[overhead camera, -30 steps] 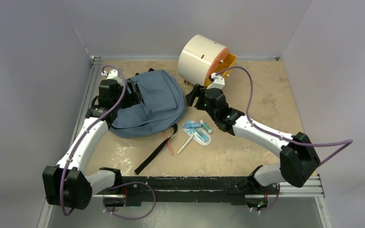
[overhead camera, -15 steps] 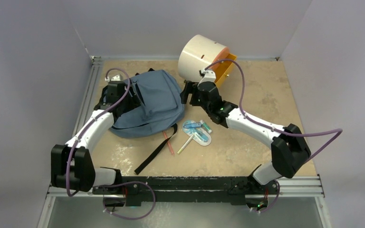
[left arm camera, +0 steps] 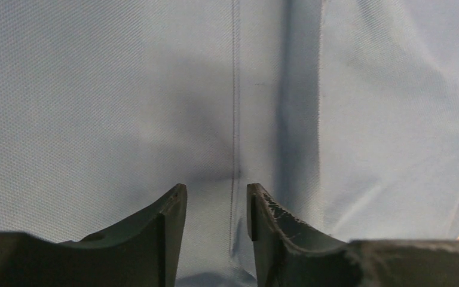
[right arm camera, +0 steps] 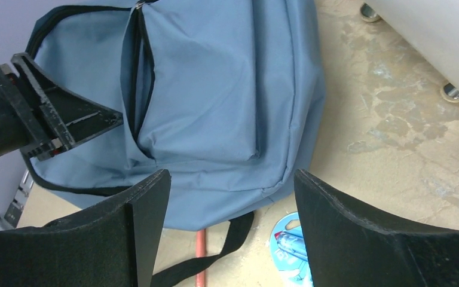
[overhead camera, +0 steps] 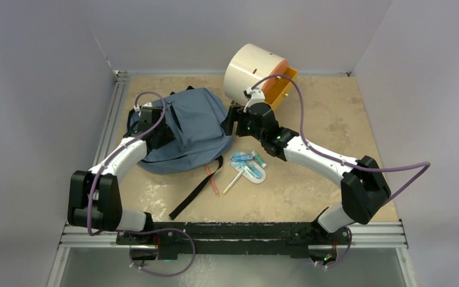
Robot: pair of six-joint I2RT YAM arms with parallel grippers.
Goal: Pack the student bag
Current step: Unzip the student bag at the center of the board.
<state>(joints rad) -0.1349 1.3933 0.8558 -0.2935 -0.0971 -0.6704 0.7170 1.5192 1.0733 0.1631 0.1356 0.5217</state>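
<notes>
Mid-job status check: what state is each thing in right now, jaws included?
student bag, lying flat, front pocket zip apparently gaping.
cream cabinet, its orange drawer pulled out.
left gripper, jaws narrowly apart around a seam of the bag; grip unclear.
right gripper, jaws wide open, empty, above the bag's edge.
blister pack, unpacked, lying beside the bag.

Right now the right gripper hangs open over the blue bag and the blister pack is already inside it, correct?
Not quite. The blister pack is not inside the student bag; it lies on the table beside the bag, as the top external view shows. The right gripper does hang open over the bag.
</notes>
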